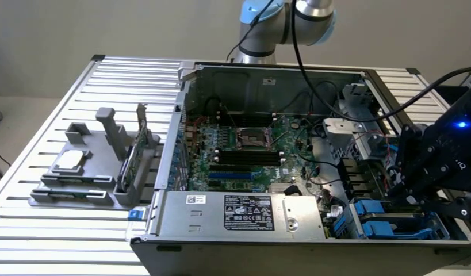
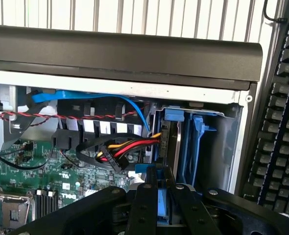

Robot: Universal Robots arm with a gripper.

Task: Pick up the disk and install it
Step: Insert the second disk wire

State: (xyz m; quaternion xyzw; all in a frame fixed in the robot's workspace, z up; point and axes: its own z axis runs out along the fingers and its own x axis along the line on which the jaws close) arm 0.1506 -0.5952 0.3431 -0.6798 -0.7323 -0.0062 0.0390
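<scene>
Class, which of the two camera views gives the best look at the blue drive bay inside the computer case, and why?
The wrist view: the blue drive bay sits close and central, with its slots and cables plain. In the exterior view the bay is a small patch in the case's corner at that view's right, partly covered by the hand.

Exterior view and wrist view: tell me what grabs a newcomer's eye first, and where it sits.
The open computer case takes up the middle of the slatted table, its green motherboard laid bare. At the exterior view's right, the black gripper hangs over the blue drive bays; in the wrist view its fingers flank a blue-framed part, likely the disk.
</scene>
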